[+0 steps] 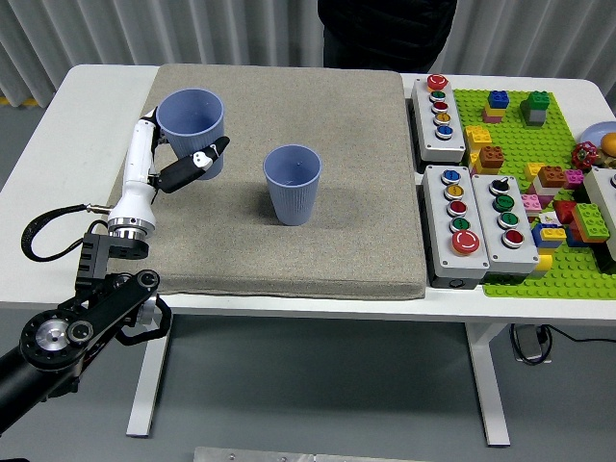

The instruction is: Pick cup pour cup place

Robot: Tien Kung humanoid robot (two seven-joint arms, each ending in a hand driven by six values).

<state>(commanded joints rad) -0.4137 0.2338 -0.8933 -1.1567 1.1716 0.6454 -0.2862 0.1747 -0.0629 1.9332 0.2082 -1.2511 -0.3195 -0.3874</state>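
Observation:
Two blue ribbed cups are in view, one on the grey mat (318, 241) and one held above it. One cup (292, 184) stands upright near the mat's middle, untouched. The other cup (192, 130) is upright at the mat's left side, with my left hand (183, 159) shut around it, black thumb across its front. Its base is clear of the mat. The white forearm runs down to the black arm at the lower left corner. My right arm is out of sight.
Three grey button boxes (439, 106) (456, 224) (506, 226) sit right of the mat. A green baseplate (510, 135) with several loose bricks lies at the far right. A person in dark clothes (385, 29) stands behind the table.

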